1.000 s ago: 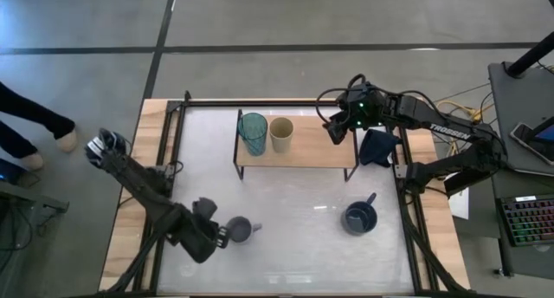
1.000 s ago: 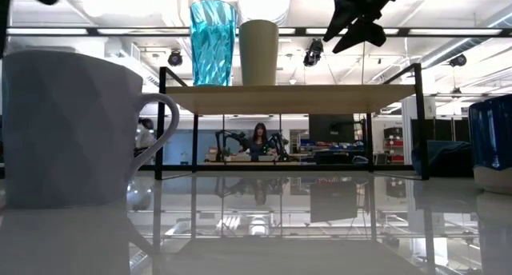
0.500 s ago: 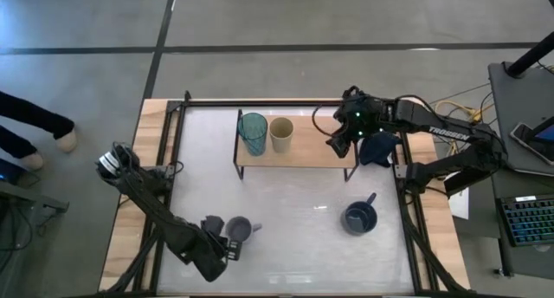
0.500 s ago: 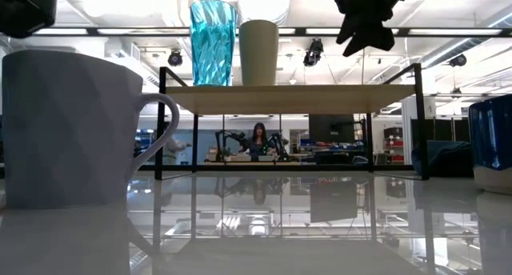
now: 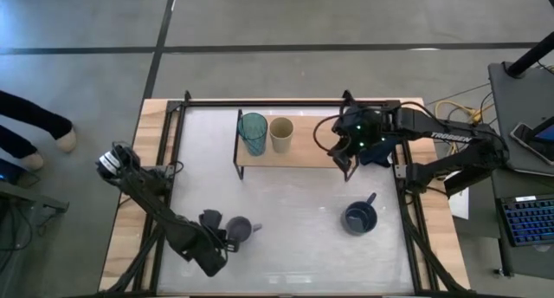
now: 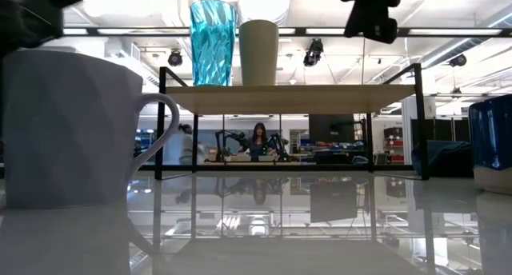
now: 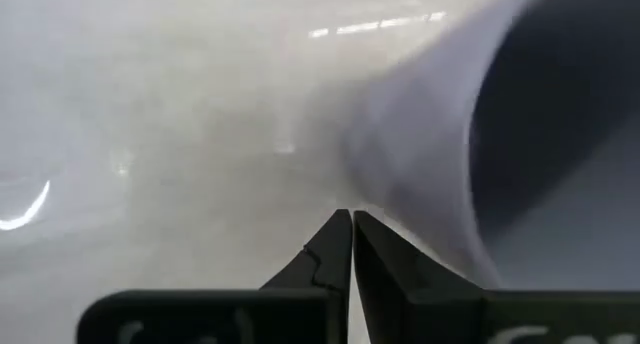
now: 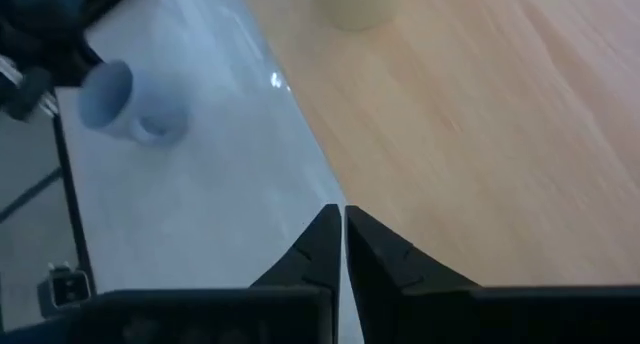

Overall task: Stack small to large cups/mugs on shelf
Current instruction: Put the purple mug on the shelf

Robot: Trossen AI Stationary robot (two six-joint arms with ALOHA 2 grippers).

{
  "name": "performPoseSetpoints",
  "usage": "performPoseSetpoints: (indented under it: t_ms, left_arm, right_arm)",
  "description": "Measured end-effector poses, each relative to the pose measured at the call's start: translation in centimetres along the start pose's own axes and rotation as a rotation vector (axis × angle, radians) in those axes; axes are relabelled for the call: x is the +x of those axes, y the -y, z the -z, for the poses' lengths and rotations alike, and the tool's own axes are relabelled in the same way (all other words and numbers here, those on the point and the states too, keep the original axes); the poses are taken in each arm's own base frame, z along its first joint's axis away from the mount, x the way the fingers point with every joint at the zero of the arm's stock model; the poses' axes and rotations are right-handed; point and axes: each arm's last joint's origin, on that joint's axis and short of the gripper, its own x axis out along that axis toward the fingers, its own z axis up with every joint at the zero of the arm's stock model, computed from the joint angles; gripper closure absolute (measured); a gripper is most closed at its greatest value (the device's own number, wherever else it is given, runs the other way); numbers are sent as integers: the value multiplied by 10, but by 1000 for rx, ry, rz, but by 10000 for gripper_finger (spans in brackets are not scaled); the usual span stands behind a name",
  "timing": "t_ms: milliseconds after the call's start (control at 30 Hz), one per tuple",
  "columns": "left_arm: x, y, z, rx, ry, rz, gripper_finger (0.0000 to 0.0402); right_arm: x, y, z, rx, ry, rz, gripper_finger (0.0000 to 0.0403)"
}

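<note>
2 cups sit on the shelf [image 5: 312, 152] at its left end: teal tumbler [image 5: 253, 132] outermost, cream cup [image 5: 280, 134] just beside it, both upright; rest of the board is bare. In the low view the tumbler [image 6: 213, 41] and cream cup [image 6: 258, 52] stand side by side on the wooden top, close but w/ a thin gap. Grey-lavender cup [image 5: 240, 229] is on the white tabletop [image 5: 294, 203] near the front left, handle toward the right. Dark blue mug [image 5: 358, 217] stands on the tabletop front right, handle pointing up-right toward the back, well apart from the shelf. Left gripper [image 5: 216, 227] is down at the grey-lavender cup, just beside its left side; left wrist view shows its fingers [image 7: 322, 259] pressed together, nothing between them, tips right at the cup's wall [image 7: 480, 154]. Right gripper [image 5: 344, 156] hovers over the shelf's right end by the front edge; its fingers [image 8: 312, 249] are closed tip to tip and hold nothing, over the board's edge. A dark navy cloth [image 5: 377, 148] lies beside the shelf's right end, partly under the right arm.
</note>
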Motion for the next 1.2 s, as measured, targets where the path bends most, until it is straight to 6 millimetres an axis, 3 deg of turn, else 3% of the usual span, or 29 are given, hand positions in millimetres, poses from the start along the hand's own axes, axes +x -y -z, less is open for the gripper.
performPoseSetpoints:
  t_ms: [400, 633, 933, 1200]
  left_arm:
    - [15, 3, -22, -26, 195, 72, 401]
    - [26, 13, -20, 38, 189, 231, 401]
    - [36, 19, -34, 44, 230, 266, 401]
    - [44, 42, -38, 122, 191, 560, 401]
  right_arm:
    - [0, -3, -6, 62, 61, -25, 390]
    - [0, -2, -6, 85, 79, 9, 390]
    - [0, -1, -6, 91, 82, 16, 390]
    - [-1, -1, -6, 91, 82, 17, 390]
